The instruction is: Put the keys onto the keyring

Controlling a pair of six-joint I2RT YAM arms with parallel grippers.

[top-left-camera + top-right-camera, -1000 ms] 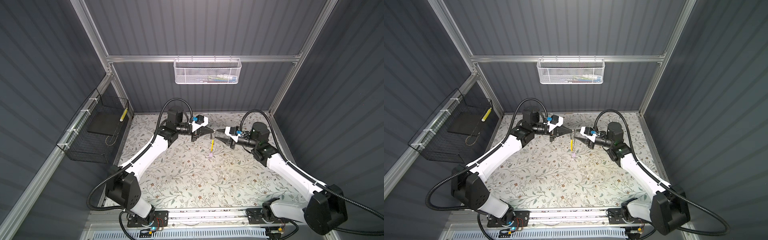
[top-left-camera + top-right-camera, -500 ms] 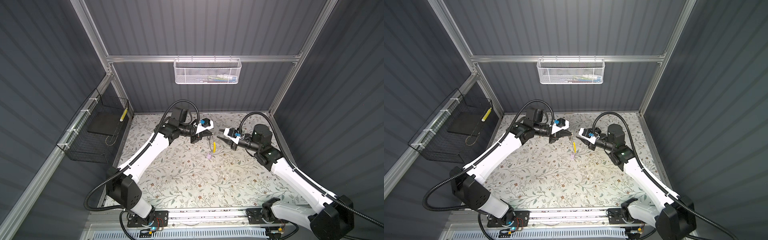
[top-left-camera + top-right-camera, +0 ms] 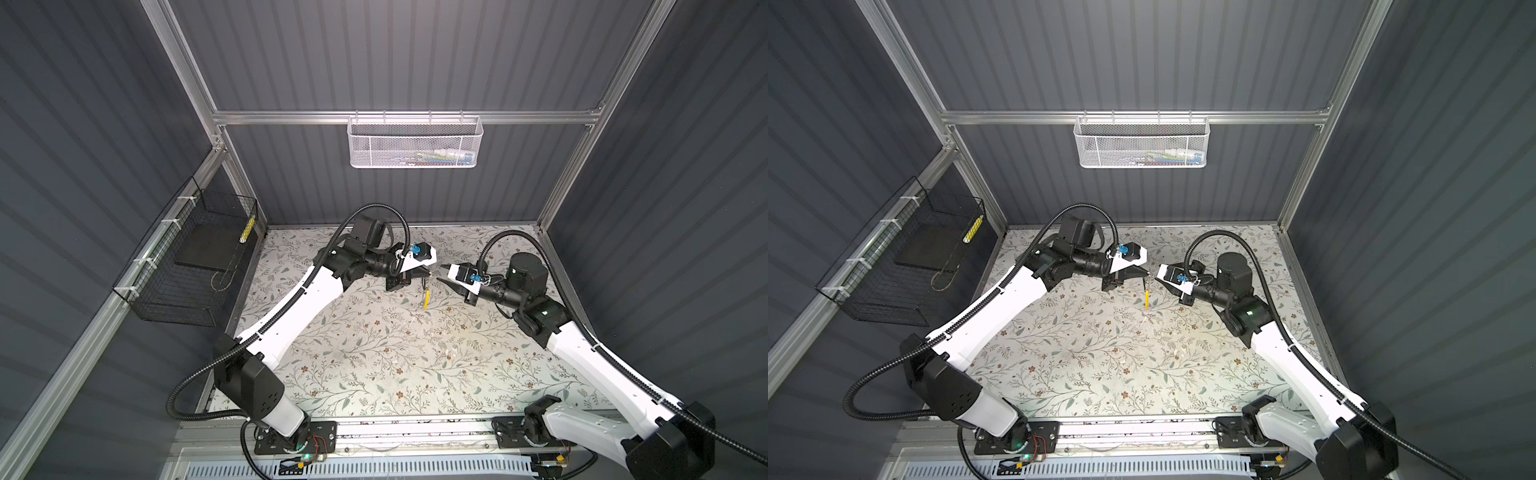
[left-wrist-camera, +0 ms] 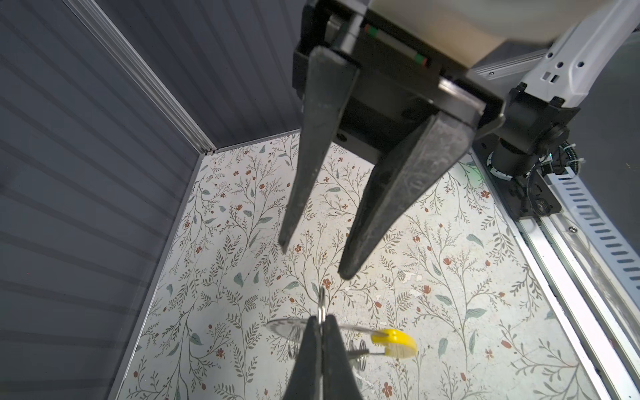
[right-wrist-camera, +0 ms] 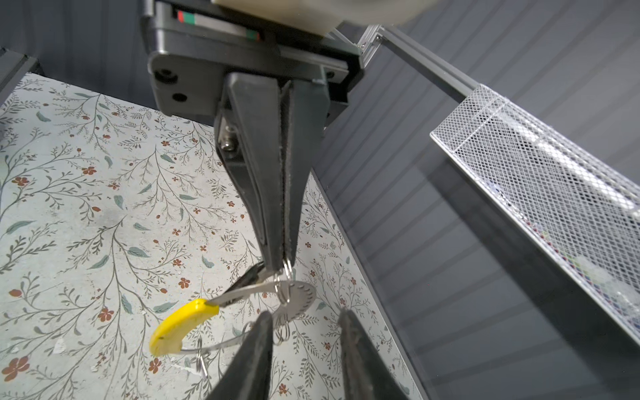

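My left gripper (image 4: 322, 332) is shut on a small split ring (image 4: 322, 304) from which the keyring hangs above the mat. The keyring is a thin grey hoop (image 5: 221, 341) with a yellow tag (image 5: 183, 325), also seen in both top views (image 3: 426, 300) (image 3: 1147, 300). A dotted round metal disc (image 5: 298, 294) and small rings (image 5: 282, 332) hang with it. Of the keys I make out only a dark oblong piece (image 5: 249, 275) beside the left fingertips. My right gripper (image 5: 304, 315) faces the left one tip to tip, open, nothing between its fingers.
A white mesh basket (image 3: 415, 143) hangs on the back wall and a black wire basket (image 3: 195, 266) on the left wall. The floral mat (image 3: 374, 365) is bounded by grey walls and a front rail (image 3: 415, 428).
The two grippers still stand slightly apart. The left wrist has rolled and dipped with the keyring. The right jaws have narrowed a little.
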